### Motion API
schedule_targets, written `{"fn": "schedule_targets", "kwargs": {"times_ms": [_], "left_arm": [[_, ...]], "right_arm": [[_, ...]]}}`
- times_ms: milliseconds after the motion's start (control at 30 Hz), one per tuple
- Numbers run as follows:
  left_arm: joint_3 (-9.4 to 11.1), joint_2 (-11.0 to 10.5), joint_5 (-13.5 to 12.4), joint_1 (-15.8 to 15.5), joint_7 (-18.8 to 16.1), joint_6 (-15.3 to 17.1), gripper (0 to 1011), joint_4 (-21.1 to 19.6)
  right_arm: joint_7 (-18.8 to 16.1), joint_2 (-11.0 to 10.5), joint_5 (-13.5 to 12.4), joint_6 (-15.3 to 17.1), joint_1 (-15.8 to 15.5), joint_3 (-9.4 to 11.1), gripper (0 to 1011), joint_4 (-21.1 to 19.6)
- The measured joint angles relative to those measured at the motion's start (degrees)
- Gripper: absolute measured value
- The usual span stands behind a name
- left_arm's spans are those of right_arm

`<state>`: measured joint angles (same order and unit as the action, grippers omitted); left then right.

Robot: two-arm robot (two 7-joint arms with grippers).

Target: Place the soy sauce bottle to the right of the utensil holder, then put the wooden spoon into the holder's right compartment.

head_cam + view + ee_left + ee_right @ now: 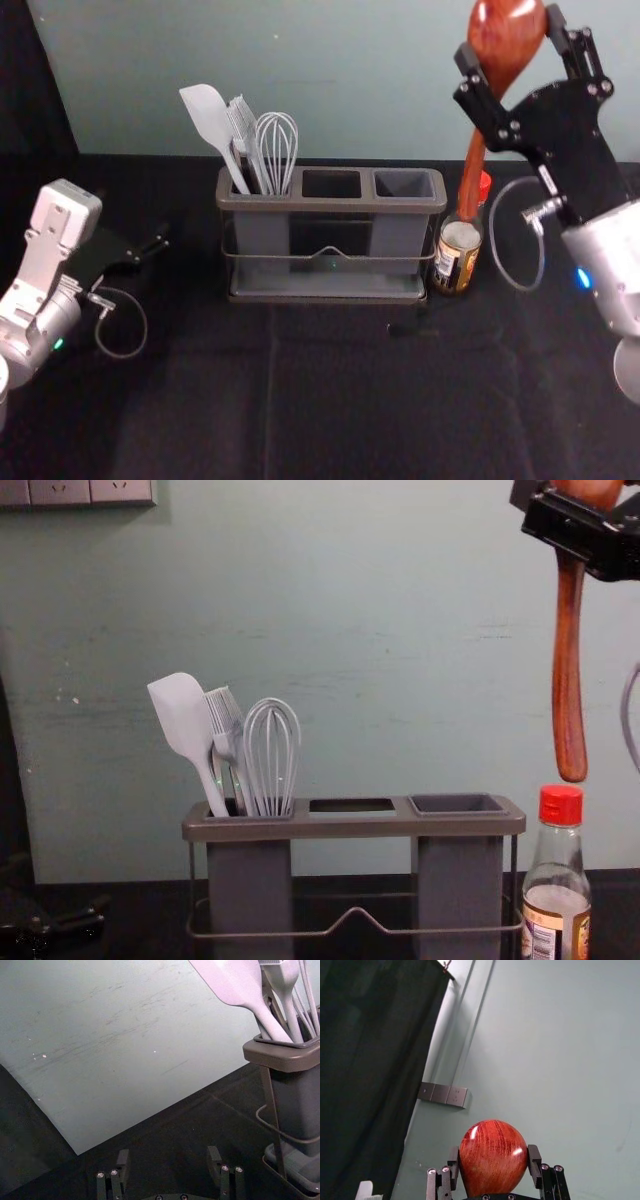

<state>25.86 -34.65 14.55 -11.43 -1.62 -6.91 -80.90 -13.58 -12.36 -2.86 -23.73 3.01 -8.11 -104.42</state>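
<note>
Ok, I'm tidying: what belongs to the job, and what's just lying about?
For the job:
- wooden spoon, handle down in the right gripper
- utensil holder
- soy sauce bottle, right of it

Just there:
- spatula, brush, whisk in the left compartment
- left gripper, idle at the holder's left

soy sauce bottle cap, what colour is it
The cap is bright red, which shows best in the chest view.
</note>
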Motion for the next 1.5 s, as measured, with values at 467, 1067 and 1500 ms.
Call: {"fn": "schedule_targets", "kwargs": {"times_ms": [467,1067,1500], "left_arm": [[0.00,0.00,0.00,0.00,0.00,0.00,1005,0.00],[0.00,0.00,0.00,0.00,0.00,0.00,1005,0.00],[0.00,0.00,0.00,0.00,0.00,0.00,1005,0.00]], "right_arm": [[-4.56,0.16,-4.43,0.17,8.33,-1.83,840,8.30],[-5.62,2.35,-5.60,-0.20,15.42,-4.71,840,18.44],[-4.41,4.06,-3.77,-0.42,19.36,-5.78,840,24.74]]}}
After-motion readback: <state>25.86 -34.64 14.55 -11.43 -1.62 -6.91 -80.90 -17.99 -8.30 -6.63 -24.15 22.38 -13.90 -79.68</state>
